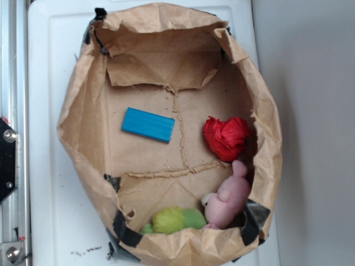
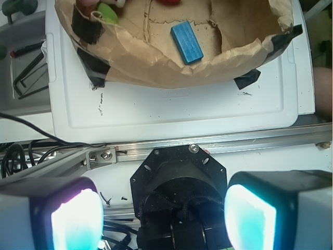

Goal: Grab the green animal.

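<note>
The gripper (image 2: 164,213) hangs outside the crumpled brown paper bag (image 1: 83,111), its glowing pads wide apart and holding nothing. The small lime-green plush animal (image 1: 173,219) lies well away from it, across the bag, tucked in the bag's near corner with its lumpy body running along the taped rim. A flat blue block (image 1: 148,124) rests mid-floor; a pink plush animal (image 1: 228,197) touches the green one's right end, a red cloth ball (image 1: 226,137) just above it.

Exterior: overhead, straight down, close on paper bag (image 1: 166,83). Wrist: outside bag, oblique; shares blue block (image 1: 148,124).
</note>
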